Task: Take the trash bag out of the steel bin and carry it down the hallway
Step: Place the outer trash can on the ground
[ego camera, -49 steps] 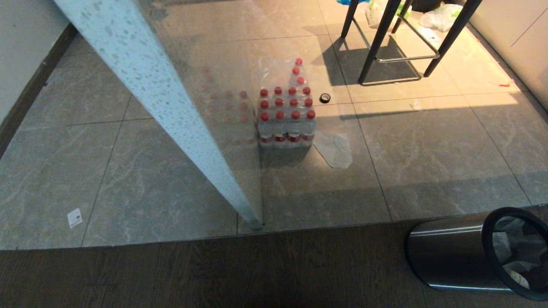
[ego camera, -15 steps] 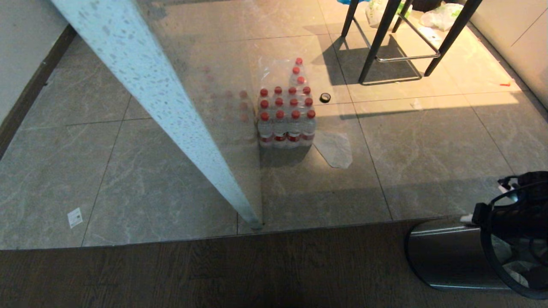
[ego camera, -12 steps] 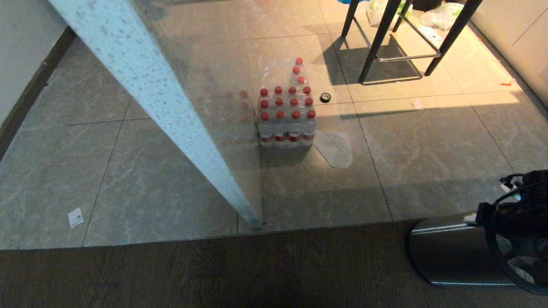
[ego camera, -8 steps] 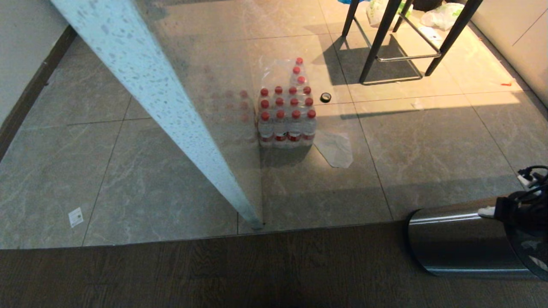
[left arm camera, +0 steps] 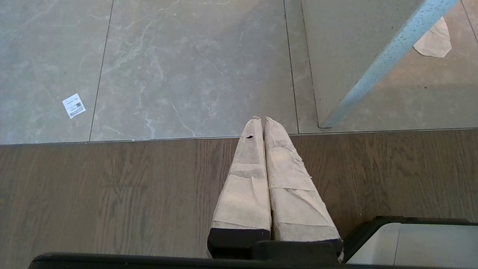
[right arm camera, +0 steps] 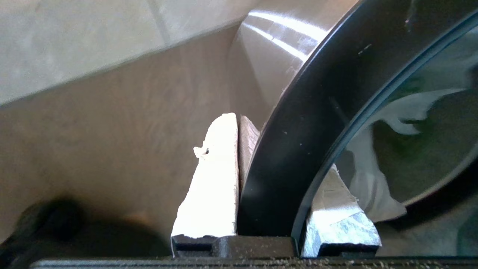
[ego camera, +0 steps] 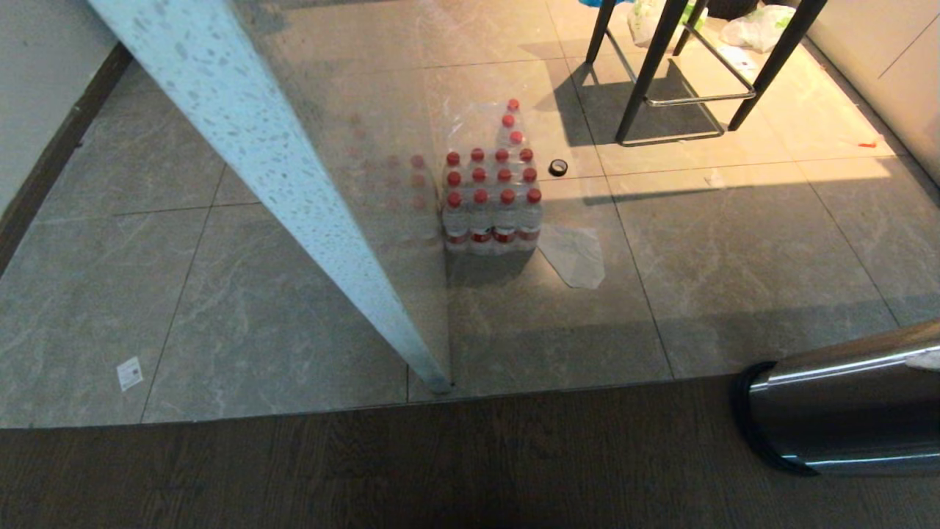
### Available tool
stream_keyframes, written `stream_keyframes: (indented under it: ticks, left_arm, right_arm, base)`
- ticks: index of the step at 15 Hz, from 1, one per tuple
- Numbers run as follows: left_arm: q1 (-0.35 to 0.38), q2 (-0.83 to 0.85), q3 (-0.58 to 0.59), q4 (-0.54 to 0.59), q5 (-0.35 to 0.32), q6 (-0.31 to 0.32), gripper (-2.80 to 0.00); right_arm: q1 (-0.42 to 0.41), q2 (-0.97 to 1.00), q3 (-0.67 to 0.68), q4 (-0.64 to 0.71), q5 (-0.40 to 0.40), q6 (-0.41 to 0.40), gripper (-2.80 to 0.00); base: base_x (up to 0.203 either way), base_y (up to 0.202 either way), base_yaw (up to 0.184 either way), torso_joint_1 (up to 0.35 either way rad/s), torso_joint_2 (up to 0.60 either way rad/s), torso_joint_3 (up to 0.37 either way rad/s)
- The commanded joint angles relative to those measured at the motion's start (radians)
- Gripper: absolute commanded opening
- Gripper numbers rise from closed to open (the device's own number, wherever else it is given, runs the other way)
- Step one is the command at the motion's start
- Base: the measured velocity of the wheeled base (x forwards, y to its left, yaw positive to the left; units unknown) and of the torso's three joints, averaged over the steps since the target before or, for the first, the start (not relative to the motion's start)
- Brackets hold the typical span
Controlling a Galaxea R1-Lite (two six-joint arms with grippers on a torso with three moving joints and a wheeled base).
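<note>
On the grey floor tiles [ego camera: 242, 323] at the far left I saw a small white sticker [ego camera: 128, 373] with dark print too small to read. My left hand [left arm camera: 260, 120] hung clenched and empty over the dark wood strip [left arm camera: 112, 194]. Past the speckled pale post [ego camera: 279, 176] stood a shrink-wrapped pack of red-capped bottles [ego camera: 490, 198] with red labels I could not read. On the right stood the steel bin [ego camera: 844, 411]. My right hand [right arm camera: 261, 142] was clamped on its black rim [right arm camera: 298, 123]. The trash bag [right arm camera: 373, 179], thin white plastic with green showing, sat crumpled inside the bin.
</note>
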Motion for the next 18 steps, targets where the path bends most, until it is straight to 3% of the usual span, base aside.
stream_keyframes:
  ticks: [1, 3, 7, 13, 15, 18]
  left_arm:
    - [0.0, 0.0, 0.0, 0.0, -0.001, 0.0, -2.8]
    - [0.0, 0.0, 0.0, 0.0, 0.0, 0.0, -2.8]
    - [0.0, 0.0, 0.0, 0.0, -0.001, 0.0, -2.8]
    - [0.0, 0.0, 0.0, 0.0, -0.001, 0.0, -2.8]
    - [0.0, 0.0, 0.0, 0.0, 0.0, 0.0, -2.8]
    - [0.0, 0.0, 0.0, 0.0, -0.001, 0.0, -2.8]
  right_arm:
    - [-0.016, -0.05, -0.034, 0.006, 0.004, -0.003, -2.8]
    - [-0.026, -0.116, -0.056, 0.072, 0.025, -0.043, -2.8]
    - [-0.077, -0.266, -0.071, 0.266, 0.096, -0.198, -2.8]
    - [-0.101, -0.475, -0.134, 0.486, 0.134, -0.267, -2.8]
    - [-0.12, -0.514, -0.156, 0.566, 0.151, -0.398, -2.8]
    - [-0.156, -0.568, -0.217, 0.689, 0.216, -0.444, -2.8]
  base:
    - [0.0, 0.0, 0.0, 0.0, 0.0, 0.0]
    - [0.0, 0.0, 0.0, 0.0, 0.0, 0.0]
    - [0.0, 0.0, 0.0, 0.0, 0.0, 0.0]
    - [0.0, 0.0, 0.0, 0.0, 0.0, 0.0]
    - [0.0, 0.0, 0.0, 0.0, 0.0, 0.0]
    - [0.0, 0.0, 0.0, 0.0, 0.0, 0.0]
